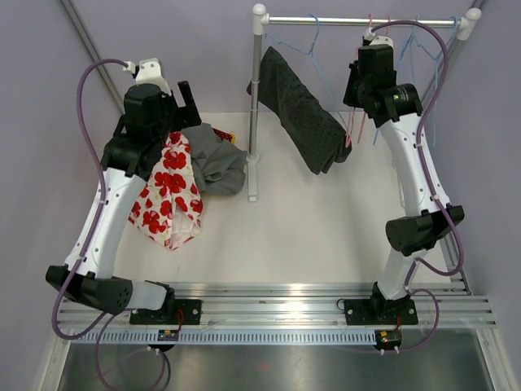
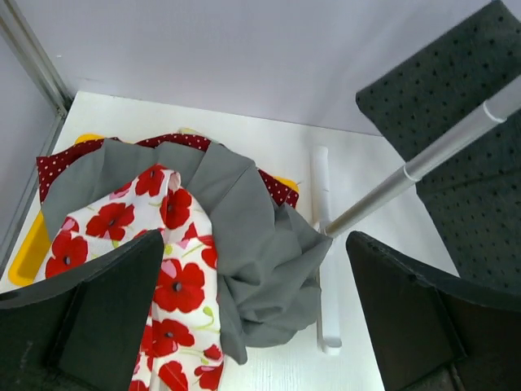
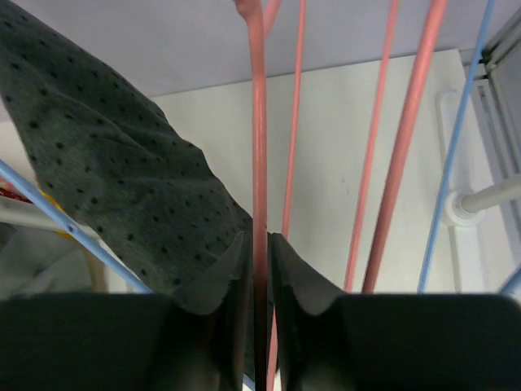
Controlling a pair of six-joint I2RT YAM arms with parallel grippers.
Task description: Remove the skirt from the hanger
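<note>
The dark grey dotted skirt [image 1: 305,114] hangs slanting from the rack toward the pink hanger [image 1: 356,126]. In the right wrist view it [image 3: 106,179] lies left of the fingers, and it shows at the right of the left wrist view [image 2: 472,155]. My right gripper [image 1: 353,102] is up by the rail, shut [image 3: 260,244] on a pink hanger wire [image 3: 259,122] that runs straight up between the jaws. My left gripper [image 1: 189,107] is open and empty [image 2: 254,244] above a pile of clothes at the back left.
The pile holds a white garment with red poppies [image 1: 171,191], a plain grey garment [image 1: 218,163] and red dotted cloth [image 2: 61,163] over something yellow. The rack's pole [image 1: 255,106], foot [image 2: 323,244] and rail [image 1: 358,20] stand mid-table. Blue hangers [image 1: 308,41] hang on the rail.
</note>
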